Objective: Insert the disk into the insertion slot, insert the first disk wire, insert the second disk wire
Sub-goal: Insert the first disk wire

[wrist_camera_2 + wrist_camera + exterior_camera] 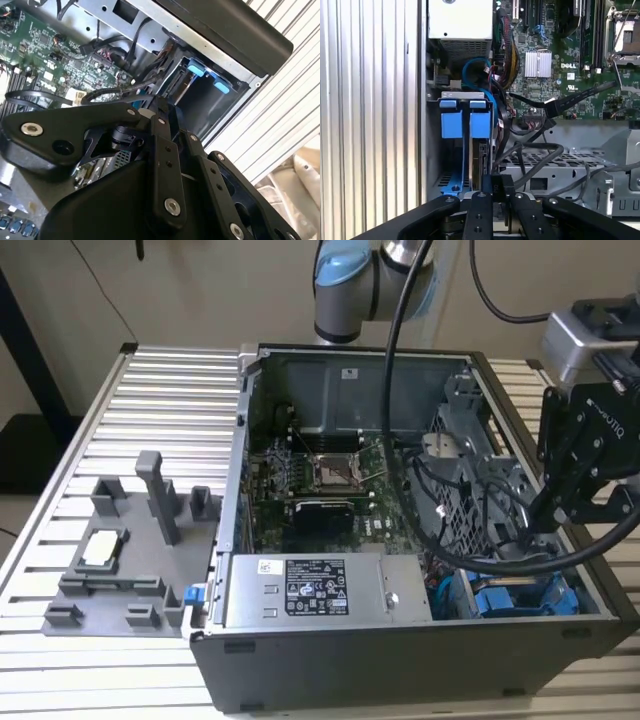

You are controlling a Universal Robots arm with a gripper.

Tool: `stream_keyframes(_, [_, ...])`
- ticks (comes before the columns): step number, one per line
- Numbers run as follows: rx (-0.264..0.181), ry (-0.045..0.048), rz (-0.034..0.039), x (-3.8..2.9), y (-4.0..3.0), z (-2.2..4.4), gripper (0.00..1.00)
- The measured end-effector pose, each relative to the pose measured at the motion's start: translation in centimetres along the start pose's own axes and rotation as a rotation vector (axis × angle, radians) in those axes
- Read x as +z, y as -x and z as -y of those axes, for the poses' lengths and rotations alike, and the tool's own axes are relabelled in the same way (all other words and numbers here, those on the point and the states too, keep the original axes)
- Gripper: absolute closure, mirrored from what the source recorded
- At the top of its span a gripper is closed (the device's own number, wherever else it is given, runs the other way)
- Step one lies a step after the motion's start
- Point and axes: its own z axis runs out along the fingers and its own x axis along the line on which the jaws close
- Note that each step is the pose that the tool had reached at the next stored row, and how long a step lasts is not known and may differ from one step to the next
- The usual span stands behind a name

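Blue-carriered disk (480, 125): seated in insertion slot (434, 160) ahead of fingertips. Gripper (502, 184): clenched, held item indiscernible. Handling: approach squarely, avoiding black cables (535, 157) beside fingers.

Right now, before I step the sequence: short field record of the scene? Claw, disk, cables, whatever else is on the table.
claw: over the drive-bay corner of the case, at the exterior view's right, close to the disk
disk: in its blue carrier, sitting in the bay near the power supply box
cables: black bundle beside the bay; plugged in or not, cannot tell
case: open, on the slatted table
fixture tray: grey, at the exterior view's left of the case
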Motion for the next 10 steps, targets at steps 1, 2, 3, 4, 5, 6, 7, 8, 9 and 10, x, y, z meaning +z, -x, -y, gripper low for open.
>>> stream_keyframes(1, [0.006,-0.0002,0.0003,0.10,-0.01,0.00,0.81])
stream_keyframes(2, [0.011,-0.0003,0.0006,0.19,-0.04,0.01,0.81])
stream_keyframes(3, [0.014,-0.0003,0.0007,0.26,-0.08,0.02,0.81])
stream_keyframes(4, [0.016,-0.0003,0.0008,0.33,-0.14,0.05,0.81])
stream_keyframes(5, [0.017,-0.0003,0.0015,0.42,-0.24,0.11,0.81])
stream_keyframes(6, [0.017,-0.0003,0.0023,0.51,-0.32,0.17,0.81])
stream_keyframes(7, [0.017,-0.0003,0.0034,0.61,-0.43,0.24,0.81])
stream_keyframes(8, [0.018,-0.0003,0.0046,0.72,-0.52,0.31,0.81])
stream_keyframes(9, [0.018,-0.0002,0.0058,0.84,-0.60,0.38,0.81])
stream_keyframes(10, [0.018,-0.0001,0.0069,0.98,-0.67,0.45,0.81])
